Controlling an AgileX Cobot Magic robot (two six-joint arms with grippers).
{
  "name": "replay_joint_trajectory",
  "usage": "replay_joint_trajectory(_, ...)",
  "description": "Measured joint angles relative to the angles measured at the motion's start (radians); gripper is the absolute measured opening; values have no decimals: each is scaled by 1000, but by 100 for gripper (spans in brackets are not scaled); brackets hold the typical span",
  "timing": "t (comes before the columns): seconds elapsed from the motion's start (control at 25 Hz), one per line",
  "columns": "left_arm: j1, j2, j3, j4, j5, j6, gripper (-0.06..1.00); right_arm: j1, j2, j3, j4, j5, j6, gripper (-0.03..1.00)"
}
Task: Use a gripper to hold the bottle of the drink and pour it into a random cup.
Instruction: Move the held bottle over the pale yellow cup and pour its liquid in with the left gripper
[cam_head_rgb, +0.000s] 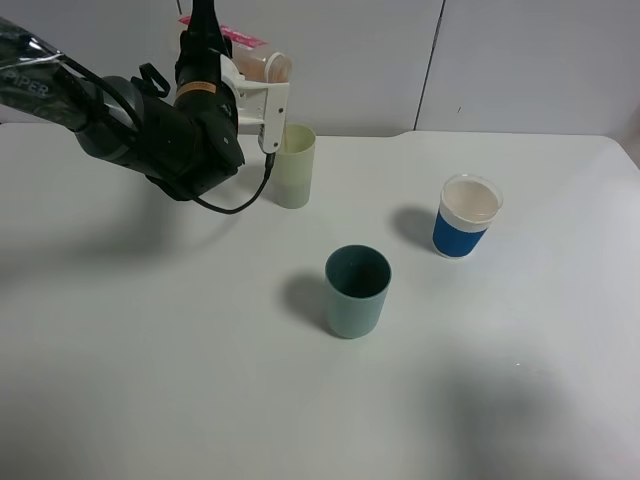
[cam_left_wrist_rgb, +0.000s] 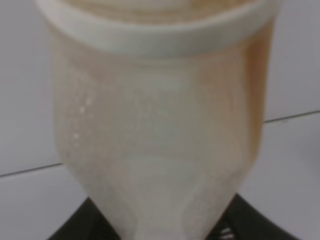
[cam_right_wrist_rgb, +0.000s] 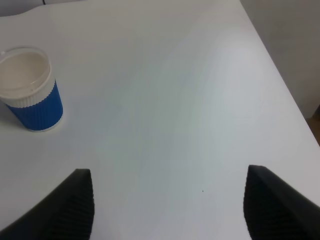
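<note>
My left gripper (cam_head_rgb: 258, 92), white jaws on the black arm, is shut on the clear bottle (cam_head_rgb: 262, 65). It holds the bottle tipped on its side, neck toward the right, just above and behind the pale yellow-green cup (cam_head_rgb: 293, 165). The bottle fills the left wrist view (cam_left_wrist_rgb: 160, 125), where its walls show a pale orange-brown tint of drink. I cannot see inside the cup. My right gripper (cam_right_wrist_rgb: 170, 205) is open and empty over bare table; it is out of the exterior view.
A teal cup (cam_head_rgb: 357, 291) stands in the middle of the white table (cam_head_rgb: 150, 380). A white-rimmed blue cup (cam_head_rgb: 466, 216) stands to the right and also shows in the right wrist view (cam_right_wrist_rgb: 31, 90). The table's right edge (cam_right_wrist_rgb: 280, 80) is close to the right gripper.
</note>
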Motion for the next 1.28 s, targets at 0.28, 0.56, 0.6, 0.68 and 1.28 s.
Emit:
replay_joint_trajectory(0.28,0,0,0,8,0,25,36,0,0,0,0,0,0,63)
replay_joint_trajectory(0.56,0,0,0,22,0,28,36,0,0,0,0,0,0,63)
replay_joint_trajectory(0.6,0,0,0,23,0,28,36,0,0,0,0,0,0,63)
replay_joint_trajectory(0.68,0,0,0,24,0,29,36,0,0,0,0,0,0,63)
replay_joint_trajectory(1.28,0,0,0,51,0,51,36,0,0,0,0,0,0,63)
